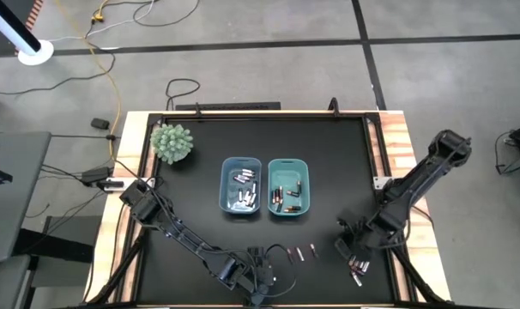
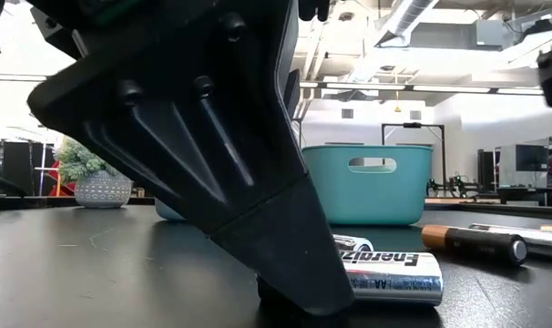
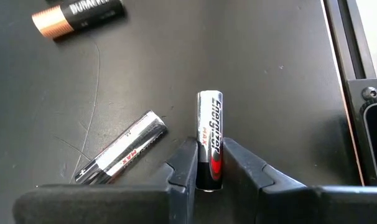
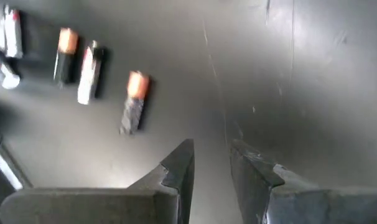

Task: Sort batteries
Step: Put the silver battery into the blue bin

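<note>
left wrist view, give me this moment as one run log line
task: sort batteries | left gripper: shut on silver battery, near table edge | right gripper: holds nothing, beside loose batteries | bins: partly filled

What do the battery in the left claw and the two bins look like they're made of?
Silver battery: metal can under a glossy printed wrap, going by its shine and lettering. Teal bin and blue bin: probably moulded plastic, matte, with a handle slot cut in the teal one.
</note>
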`<action>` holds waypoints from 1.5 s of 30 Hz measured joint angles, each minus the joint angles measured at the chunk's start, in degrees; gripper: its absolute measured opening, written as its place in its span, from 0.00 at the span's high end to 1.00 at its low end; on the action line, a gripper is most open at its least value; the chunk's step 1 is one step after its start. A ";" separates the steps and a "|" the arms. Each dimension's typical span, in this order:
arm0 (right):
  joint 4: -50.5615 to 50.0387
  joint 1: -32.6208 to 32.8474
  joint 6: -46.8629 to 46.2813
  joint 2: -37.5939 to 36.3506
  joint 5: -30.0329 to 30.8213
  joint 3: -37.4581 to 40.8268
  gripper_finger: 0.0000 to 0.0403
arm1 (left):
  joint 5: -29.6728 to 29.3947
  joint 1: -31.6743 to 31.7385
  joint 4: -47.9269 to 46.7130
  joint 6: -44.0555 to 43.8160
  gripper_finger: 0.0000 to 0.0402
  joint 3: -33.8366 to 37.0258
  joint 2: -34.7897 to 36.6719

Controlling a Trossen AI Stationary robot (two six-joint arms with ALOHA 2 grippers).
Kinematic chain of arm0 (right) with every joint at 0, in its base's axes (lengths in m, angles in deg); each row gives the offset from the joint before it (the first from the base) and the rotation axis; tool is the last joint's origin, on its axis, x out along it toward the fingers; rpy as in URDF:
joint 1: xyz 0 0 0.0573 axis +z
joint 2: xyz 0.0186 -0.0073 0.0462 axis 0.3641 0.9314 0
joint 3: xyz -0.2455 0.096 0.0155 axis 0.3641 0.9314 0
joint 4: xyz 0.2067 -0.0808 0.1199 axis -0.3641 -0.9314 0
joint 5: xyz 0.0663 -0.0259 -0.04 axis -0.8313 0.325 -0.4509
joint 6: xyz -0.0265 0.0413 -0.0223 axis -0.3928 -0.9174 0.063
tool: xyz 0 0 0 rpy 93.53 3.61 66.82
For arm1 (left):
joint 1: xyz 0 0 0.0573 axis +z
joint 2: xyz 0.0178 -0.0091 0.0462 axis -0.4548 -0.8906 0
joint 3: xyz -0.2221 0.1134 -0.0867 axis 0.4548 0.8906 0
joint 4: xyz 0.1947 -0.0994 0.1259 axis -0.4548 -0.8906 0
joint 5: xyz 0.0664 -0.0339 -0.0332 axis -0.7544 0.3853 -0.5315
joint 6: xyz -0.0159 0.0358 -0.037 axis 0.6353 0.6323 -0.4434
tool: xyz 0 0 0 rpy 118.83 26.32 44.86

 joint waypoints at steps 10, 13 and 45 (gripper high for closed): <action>4.61 -2.57 0.52 9.53 -2.34 -0.09 0.71 | -0.06 -0.03 -0.32 -0.60 0.86 0.02 0.00; 5.48 -2.54 -0.84 11.62 -2.24 -0.33 0.71 | -0.12 -0.13 -0.31 -0.66 0.86 0.02 0.07; 5.87 -2.44 -1.35 11.76 -1.99 -0.06 0.71 | -1.56 2.50 -21.52 5.47 0.85 -12.41 2.77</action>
